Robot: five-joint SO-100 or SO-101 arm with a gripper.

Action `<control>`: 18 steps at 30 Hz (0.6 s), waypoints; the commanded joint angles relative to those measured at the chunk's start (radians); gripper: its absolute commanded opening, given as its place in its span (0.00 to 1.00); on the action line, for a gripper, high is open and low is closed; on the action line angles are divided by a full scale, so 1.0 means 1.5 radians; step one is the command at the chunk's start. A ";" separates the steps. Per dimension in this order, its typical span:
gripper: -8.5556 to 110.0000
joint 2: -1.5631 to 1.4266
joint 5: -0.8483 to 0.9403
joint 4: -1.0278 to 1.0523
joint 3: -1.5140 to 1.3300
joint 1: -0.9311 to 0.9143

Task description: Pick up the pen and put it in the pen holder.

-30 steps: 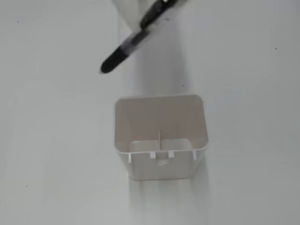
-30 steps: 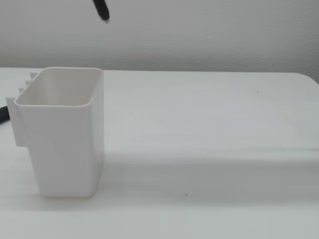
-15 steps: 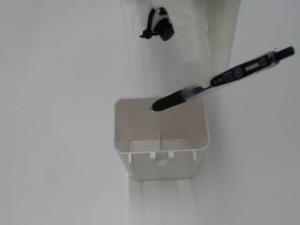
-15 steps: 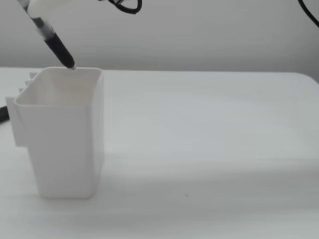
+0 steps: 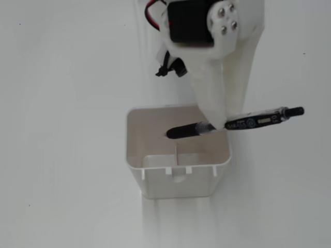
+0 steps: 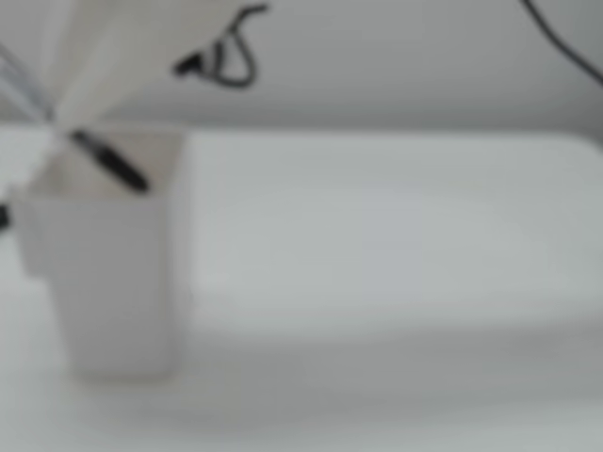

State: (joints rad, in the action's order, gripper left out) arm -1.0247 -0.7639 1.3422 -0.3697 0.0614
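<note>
The white pincer [image 5: 221,124] is clamped on the pen [image 5: 258,121] at mid-barrel, reaching down from the top of a fixed view. The pen lies nearly level in that view, its black front end over the mouth of the holder [image 5: 135,166] and its push button out past the holder's right wall. In the blurred side-on fixed view, the pen [image 6: 111,164] slants down with its tip inside the holder [image 6: 104,273], which stands on the white tabletop [image 6: 396,282].
</note>
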 commanded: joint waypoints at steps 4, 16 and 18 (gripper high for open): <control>0.08 -0.016 0.009 0.003 0.029 -0.005; 0.17 -0.022 0.079 0.043 0.031 -0.015; 0.18 -0.045 0.104 0.053 0.039 -0.034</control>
State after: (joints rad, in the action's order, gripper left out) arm -1.0247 -0.6351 1.4051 -0.3682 0.0368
